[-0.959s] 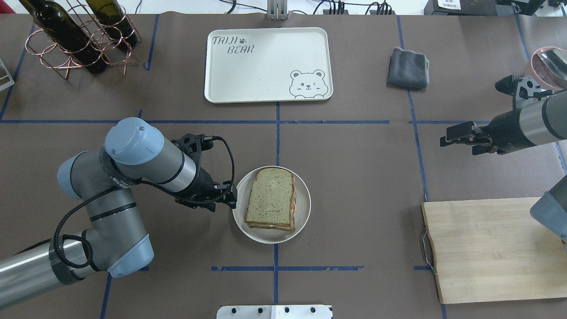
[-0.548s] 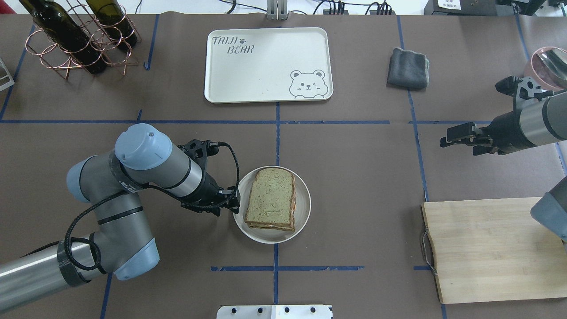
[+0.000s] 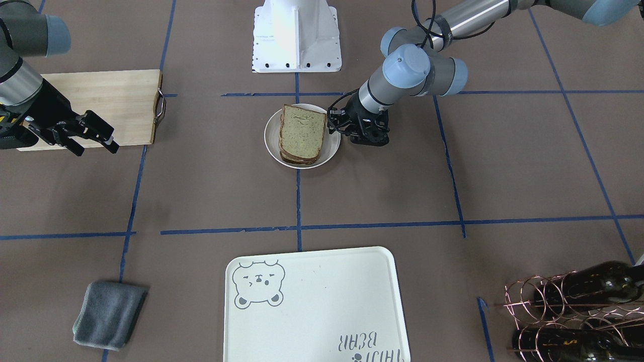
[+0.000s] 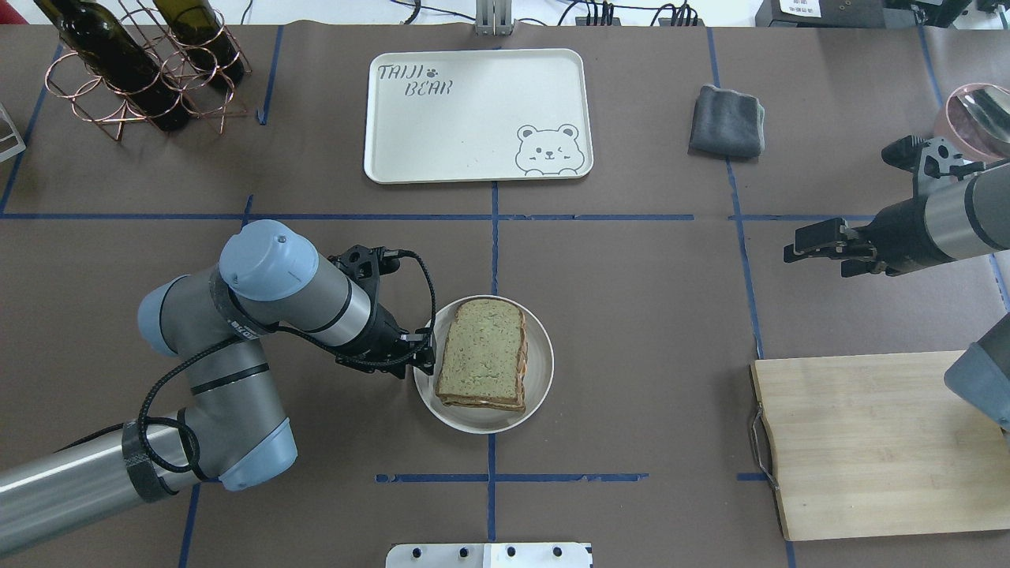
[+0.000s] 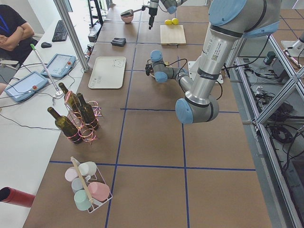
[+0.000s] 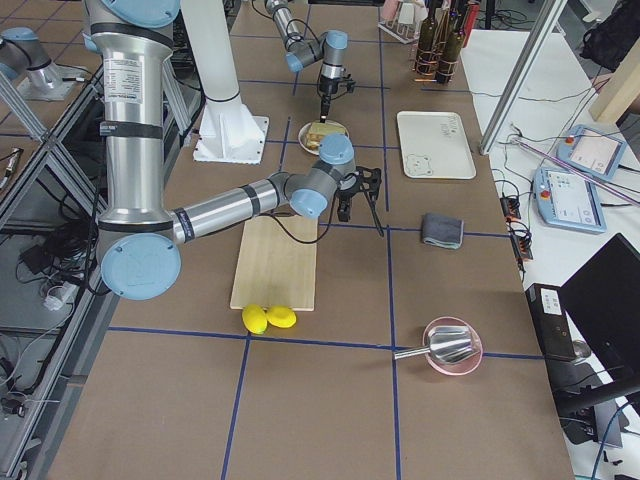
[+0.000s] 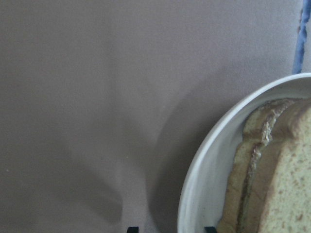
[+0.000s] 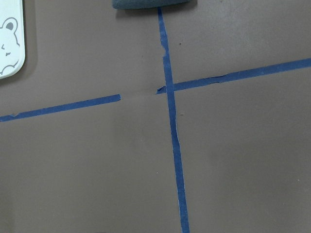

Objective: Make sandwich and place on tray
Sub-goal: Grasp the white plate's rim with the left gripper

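The sandwich (image 4: 481,355), two greenish-tan bread slices with a filling edge showing, lies on a small round white dish (image 4: 541,379) at the table's middle. My left gripper (image 4: 424,359) is low at the dish's left rim and open. In the left wrist view its fingertips (image 7: 132,228) stand either side of the dish rim (image 7: 204,170), beside the sandwich (image 7: 272,179). The cream tray (image 4: 473,118) with the bear drawing lies empty at the far middle. My right gripper (image 4: 798,244) hovers open and empty at the right, away from the dish.
A wooden cutting board (image 4: 876,442) lies at the near right, with two lemons (image 6: 268,318) beyond its end. A grey cloth (image 4: 727,120) lies right of the tray. A wire rack with wine bottles (image 4: 142,71) stands far left. A pink bowl (image 4: 974,118) is far right.
My left gripper has moved down slightly at the dish's left rim. The right arm, dish and sandwich have not moved.
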